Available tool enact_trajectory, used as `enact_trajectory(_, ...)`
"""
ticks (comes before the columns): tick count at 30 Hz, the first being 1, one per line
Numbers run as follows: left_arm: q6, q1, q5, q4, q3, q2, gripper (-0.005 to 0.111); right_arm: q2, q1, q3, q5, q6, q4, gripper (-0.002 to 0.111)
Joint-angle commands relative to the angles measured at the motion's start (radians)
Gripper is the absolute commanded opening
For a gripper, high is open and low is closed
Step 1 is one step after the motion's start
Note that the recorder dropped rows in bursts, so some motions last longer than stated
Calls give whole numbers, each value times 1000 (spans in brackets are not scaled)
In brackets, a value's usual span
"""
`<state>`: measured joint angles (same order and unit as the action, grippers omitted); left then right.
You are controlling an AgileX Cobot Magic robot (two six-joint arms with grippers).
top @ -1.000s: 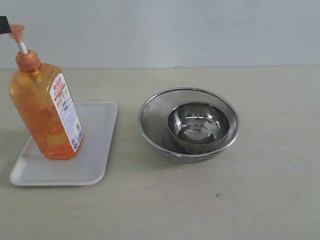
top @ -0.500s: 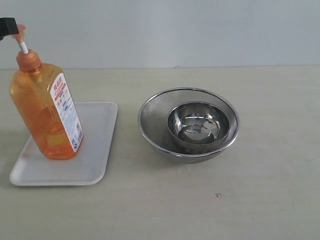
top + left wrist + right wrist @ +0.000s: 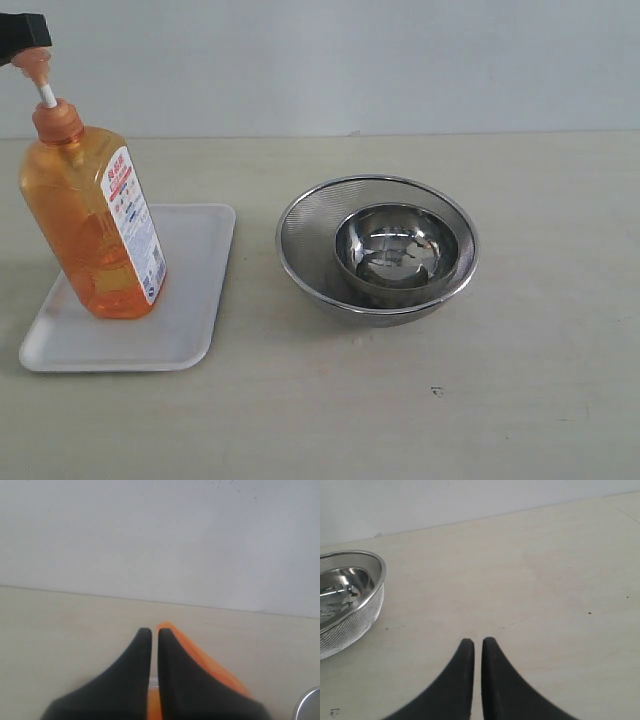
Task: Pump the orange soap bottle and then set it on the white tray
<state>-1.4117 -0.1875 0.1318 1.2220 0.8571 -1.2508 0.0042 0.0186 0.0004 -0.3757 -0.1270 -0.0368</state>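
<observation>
Roughly at the far left of the exterior view, the orange soap bottle (image 3: pixel 90 230) stands on the white tray (image 3: pixel 195 300), its base well inside the low rim. Its long axis runs upright and only seems to lean a little: the white stem and the pump head (image 3: pixel 34 63) slant up and to the left of that view. The left gripper (image 3: pixel 151 632) sits directly over the pump head, at the very top of that axis. Its two black fingers are drawn together with only a thin slit between them, and they grasp nothing. Orange plastic shows just beyond and beneath one finger, though whether the fingers press on it cannot be told.

The right gripper (image 3: pixel 474 642) is likewise closed to a slit and empty, above bare table (image 3: pixel 520 380) well away from the bottle. A steel bowl (image 3: pixel 396 250) rests inside a round mesh strainer (image 3: pixel 300 235) beside the tray.

The left arm is plainly the nearer one. Any pumping stroke would have to travel straight down.
</observation>
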Motion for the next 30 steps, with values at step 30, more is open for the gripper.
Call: enact_trajectory(30,-9,4,158,61,29,141,5,-4,3,0,17,3,2,1)
